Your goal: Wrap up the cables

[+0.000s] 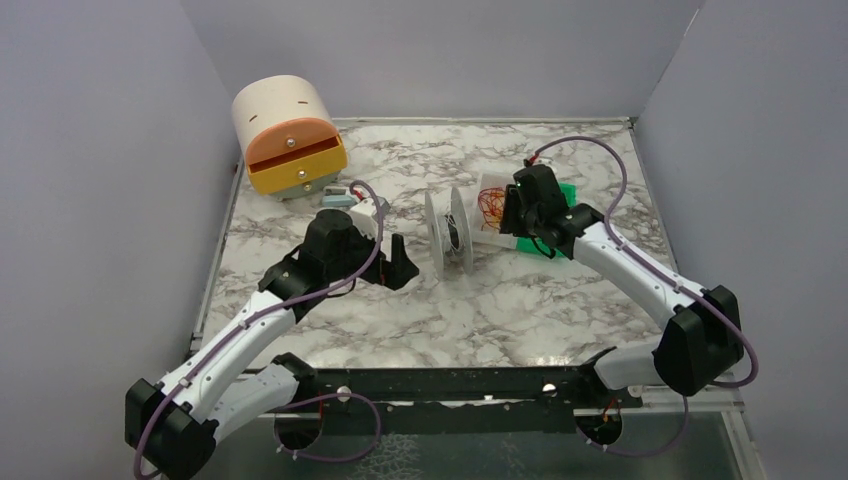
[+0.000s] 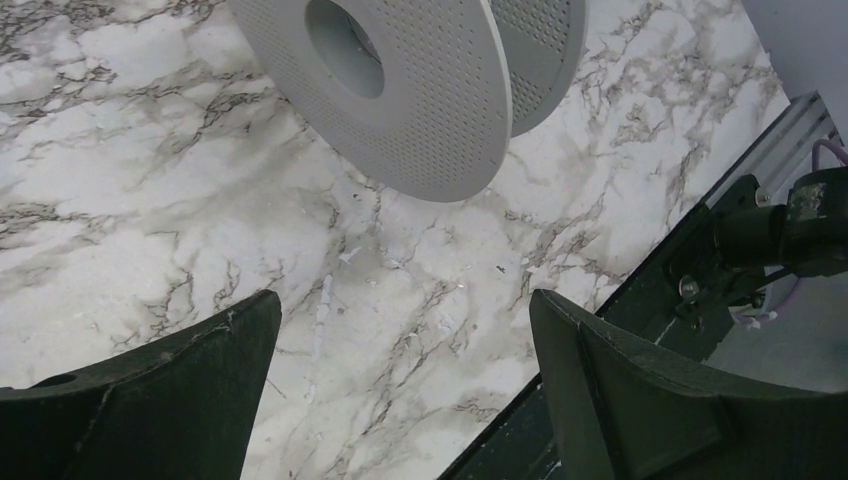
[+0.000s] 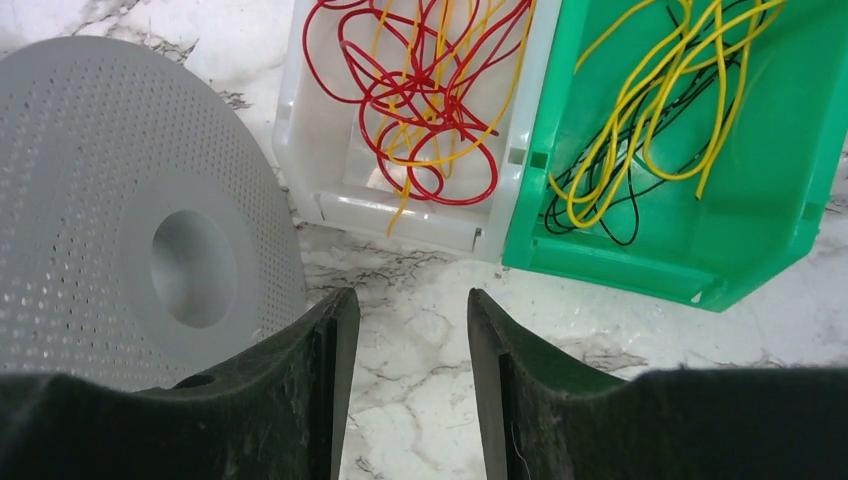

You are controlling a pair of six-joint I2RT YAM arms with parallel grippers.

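Observation:
The red cables [image 3: 430, 90] lie tangled in a clear white bin [image 3: 310, 160], mixed with a few yellow wires; from above the cables [image 1: 491, 203] show as a small red knot. A pale grey perforated spool [image 1: 449, 231] stands on edge mid-table, its flange [image 2: 400, 90] ahead of my left gripper and its other flange [image 3: 130, 220] left of my right gripper. My left gripper [image 2: 405, 305] is wide open over bare marble, a little short of the spool. My right gripper [image 3: 410, 295] hangs partly open with nothing between its fingers, just short of the bin.
A green bin [image 3: 700, 200] with yellow and black wires adjoins the white one on the right. A cream and orange drawer box [image 1: 288, 137] stands at the back left. Walls enclose the table [image 1: 520, 320]; a black rail [image 1: 450, 385] runs along its near edge.

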